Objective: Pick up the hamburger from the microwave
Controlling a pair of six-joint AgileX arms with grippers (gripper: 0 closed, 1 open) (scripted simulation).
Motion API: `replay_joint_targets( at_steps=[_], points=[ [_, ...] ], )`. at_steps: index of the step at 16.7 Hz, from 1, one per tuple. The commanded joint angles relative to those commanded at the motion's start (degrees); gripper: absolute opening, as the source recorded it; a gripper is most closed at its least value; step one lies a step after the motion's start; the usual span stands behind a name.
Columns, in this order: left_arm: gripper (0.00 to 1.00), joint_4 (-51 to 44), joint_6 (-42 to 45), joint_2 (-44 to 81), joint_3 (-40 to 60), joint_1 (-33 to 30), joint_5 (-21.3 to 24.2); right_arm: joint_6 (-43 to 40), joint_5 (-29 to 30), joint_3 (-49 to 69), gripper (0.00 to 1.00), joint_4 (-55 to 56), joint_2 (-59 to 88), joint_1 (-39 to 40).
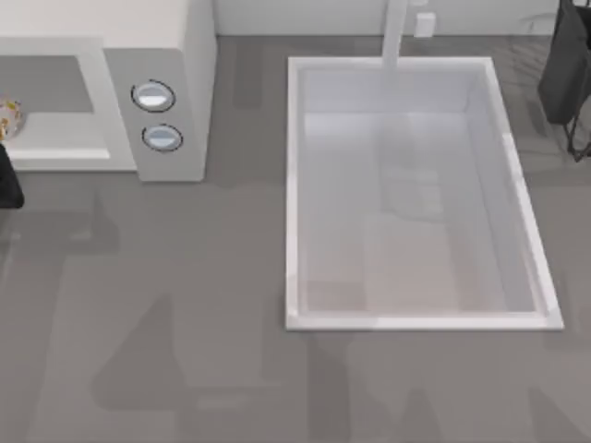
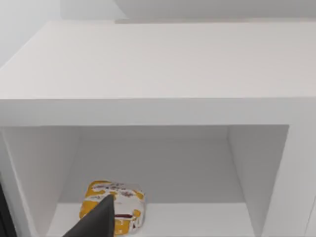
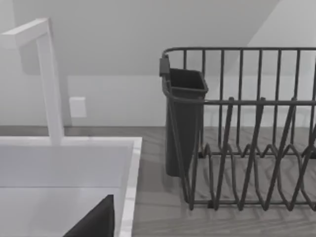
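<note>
Microwave: white box at the far left of the table, cavity open toward the front; two round silver-blue knobs on its right-hand panel.
Hamburger: resting on the cavity floor, near the cavity's left wall in the top view; tan-and-cream with orange and yellow markings. In the top view it appears at the left edge.
Left tool: in front of the microwave opening at the table's left edge, facing into the cavity. One dark finger overlaps the lower part of the hamburger in the left wrist view; contact cannot be confirmed. Open or closed: cannot tell.
Right tool: one dark finger visible over the sink's right part in the right wrist view. Open or closed: cannot tell.
Sink: large white rectangular basin, right of the microwave, with a white faucet at its far rim.
Dish rack: dark wire rack with a dark cup holder, beside the sink at the table's far right.
</note>
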Motion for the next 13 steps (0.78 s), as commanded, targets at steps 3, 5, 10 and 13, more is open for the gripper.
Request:
replay_joint_targets(
  at_steps=[3, 5, 10, 13],
  points=[
    [1.0, 7.9, 0.8, 17.9, 7.4, 1.7, 1.9, 0.0, 0.0, 0.0, 1.0, 0.0, 0.0, 0.0],
    [1.0, 13.2, 1.3, 30.0, 12.4, 2.9, 3.2, 0.0, 0.0, 0.0, 1.0, 0.0, 0.0, 0.0],
    [1.0, 25.7, 2.5, 58.5, 24.3, 5.6, 6.3, 0.0, 0.0, 0.0, 1.0, 0.0, 0.0, 0.0],
    [1.0, 32.0, 3.1, 72.9, 30.2, 7.0, 7.9, 0.0, 0.0, 0.0, 1.0, 0.0, 0.0, 0.0]
  ],
)
